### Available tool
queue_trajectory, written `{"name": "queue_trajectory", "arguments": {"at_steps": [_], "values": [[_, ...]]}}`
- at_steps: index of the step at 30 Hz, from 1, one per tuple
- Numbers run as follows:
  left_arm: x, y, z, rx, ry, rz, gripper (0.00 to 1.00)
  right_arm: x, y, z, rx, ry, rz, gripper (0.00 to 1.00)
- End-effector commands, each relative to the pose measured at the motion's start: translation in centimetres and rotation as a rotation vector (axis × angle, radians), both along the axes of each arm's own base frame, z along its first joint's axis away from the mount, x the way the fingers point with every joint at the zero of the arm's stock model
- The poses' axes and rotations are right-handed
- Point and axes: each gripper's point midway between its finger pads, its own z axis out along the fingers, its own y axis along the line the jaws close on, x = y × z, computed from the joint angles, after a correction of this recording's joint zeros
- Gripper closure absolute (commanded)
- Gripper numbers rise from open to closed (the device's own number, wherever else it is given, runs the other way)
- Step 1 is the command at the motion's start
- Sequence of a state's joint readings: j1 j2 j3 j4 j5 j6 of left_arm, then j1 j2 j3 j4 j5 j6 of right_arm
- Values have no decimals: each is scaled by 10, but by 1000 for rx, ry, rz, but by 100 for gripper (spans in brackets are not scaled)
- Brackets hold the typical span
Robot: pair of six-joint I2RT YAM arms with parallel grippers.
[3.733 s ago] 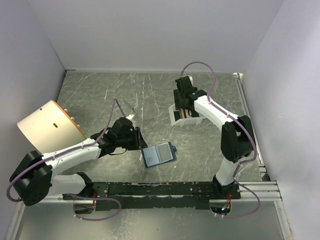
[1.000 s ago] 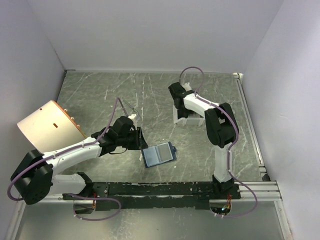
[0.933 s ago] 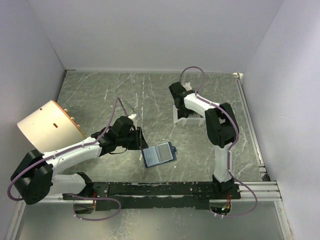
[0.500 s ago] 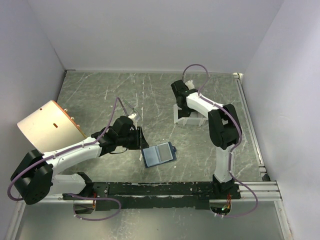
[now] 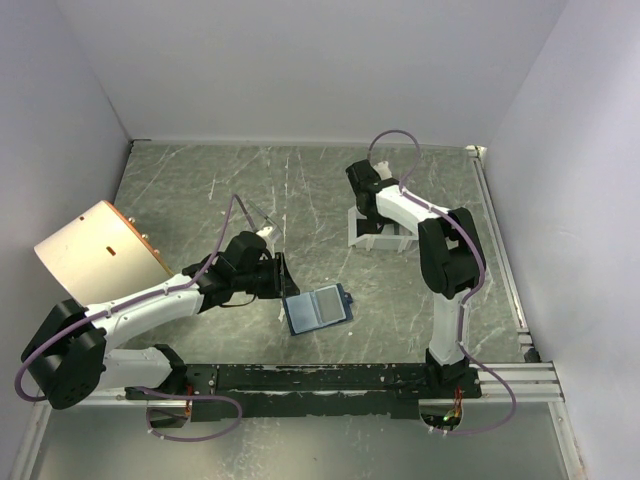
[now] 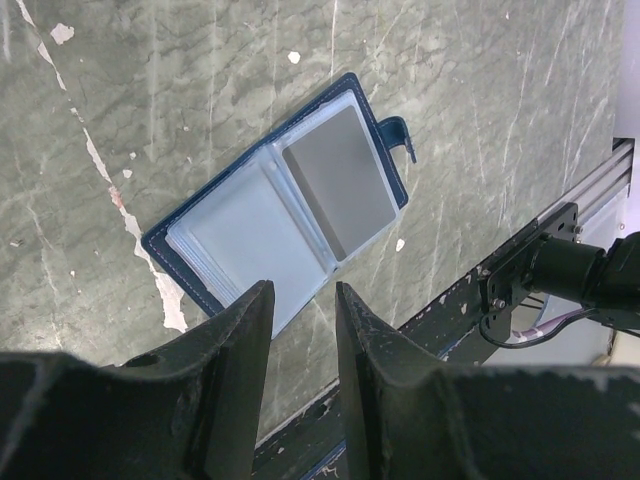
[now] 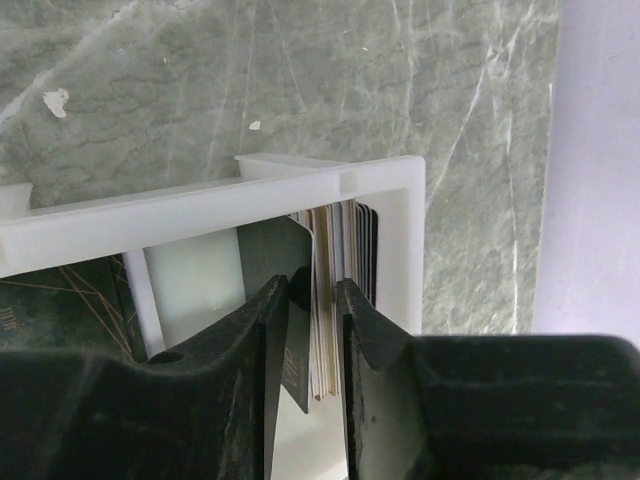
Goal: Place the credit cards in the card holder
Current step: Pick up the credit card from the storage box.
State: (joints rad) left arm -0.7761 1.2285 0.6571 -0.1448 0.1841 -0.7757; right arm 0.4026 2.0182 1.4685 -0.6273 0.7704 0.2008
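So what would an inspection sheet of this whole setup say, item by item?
Surface: grey-green marbled table with white chips and scuffs.
Job's things: card holder lies open and flat near the left arm; credit cards stand on edge in the white tray.
Clutter: tan box at the table's left edge.
Grippers: left gripper slightly open and empty, over the card holder's near edge; right gripper straddles some cards in the tray, grip unclear.
Cables: purple cables loop off both arms.
Surroundings: pale walls on three sides; metal rail at the near edge.
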Motion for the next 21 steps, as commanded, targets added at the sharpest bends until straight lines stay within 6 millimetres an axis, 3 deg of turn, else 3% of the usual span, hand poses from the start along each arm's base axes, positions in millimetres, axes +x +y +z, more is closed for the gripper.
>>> {"name": "queue_trajectory", "arguments": {"at_steps": [1,21], "values": [[1,-6,6,-36,-8,-10,57,0,-7,0,13,-8,-18,76],[-4,-5,-3,-53,20,0,58,5,-3,27,52,-55,-19,91]]}}
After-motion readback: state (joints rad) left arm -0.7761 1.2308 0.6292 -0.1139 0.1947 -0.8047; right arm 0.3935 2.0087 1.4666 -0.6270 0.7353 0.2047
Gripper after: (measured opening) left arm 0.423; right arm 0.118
